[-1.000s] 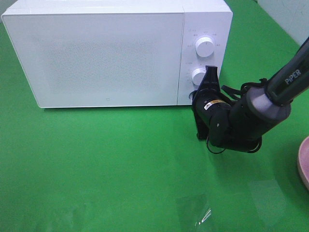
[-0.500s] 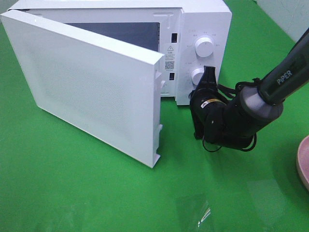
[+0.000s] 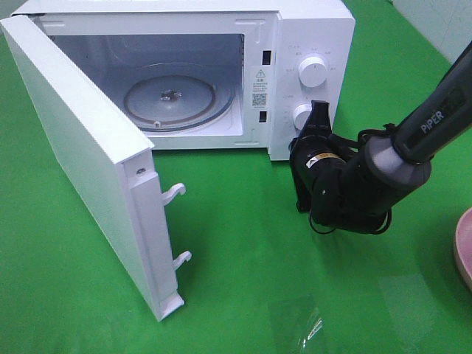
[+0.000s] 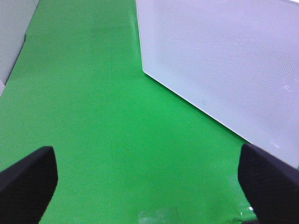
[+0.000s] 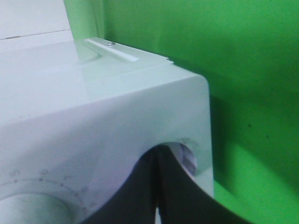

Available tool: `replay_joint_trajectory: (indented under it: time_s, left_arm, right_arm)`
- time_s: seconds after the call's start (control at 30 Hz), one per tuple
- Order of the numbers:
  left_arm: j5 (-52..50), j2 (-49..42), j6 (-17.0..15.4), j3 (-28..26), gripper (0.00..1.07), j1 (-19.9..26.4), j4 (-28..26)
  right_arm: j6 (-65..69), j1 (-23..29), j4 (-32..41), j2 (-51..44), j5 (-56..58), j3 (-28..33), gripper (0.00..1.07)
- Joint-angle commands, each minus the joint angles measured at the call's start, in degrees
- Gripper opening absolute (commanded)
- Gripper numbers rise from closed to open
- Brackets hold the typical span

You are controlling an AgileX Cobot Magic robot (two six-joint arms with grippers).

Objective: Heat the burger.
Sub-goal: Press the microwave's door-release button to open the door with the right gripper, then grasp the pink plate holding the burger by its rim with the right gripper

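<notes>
From the high camera I count one microwave [image 3: 310, 44] at the far side of the green desk [image 3: 243, 287]. Its door [image 3: 81, 169] stands swung out to the near left, with two white hooks [image 3: 173, 193] on its inner edge. One glass turntable [image 3: 169, 96] lies bare in the cavity. The panel has two dials, the upper knob [image 3: 313, 71] and the lower knob [image 3: 302, 116]. My right tool [image 3: 319, 110] is closed, its tip at the lower knob. One pink plate [image 3: 464, 251] shows at the right edge.

In the left wrist camera my left tool [image 4: 149, 186] is spread wide over the desk, gripping nothing, with the door's outer face ahead.

In the right wrist camera the two fingers [image 5: 140, 196] are pressed together against the panel.

The burger shows in none of the three views.
</notes>
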Motion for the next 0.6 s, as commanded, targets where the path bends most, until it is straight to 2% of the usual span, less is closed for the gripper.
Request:
replay_joint_trajectory:
  time_s: [0.03, 0.47, 0.6]
  left_arm:
    - [0.40, -0.29, -0.11, 0.11, 0.98, -0.17, -0.17]
    - [0.40, -0.29, -0.11, 0.11, 0.98, -0.17, -0.17]
    - [0.40, -0.29, -0.11, 0.11, 0.98, -0.17, -0.17]
  right_arm:
    - [0.97, -0.29, -2.29, -2.41, -14.61, -1.20, 0.00]
    - [0.92, 0.92, -4.58, -7.28, -3.55, 4.98, 0.00]
    - [0.57, 0.92, -6.42, -9.91, -3.04, 9.22, 0.02]
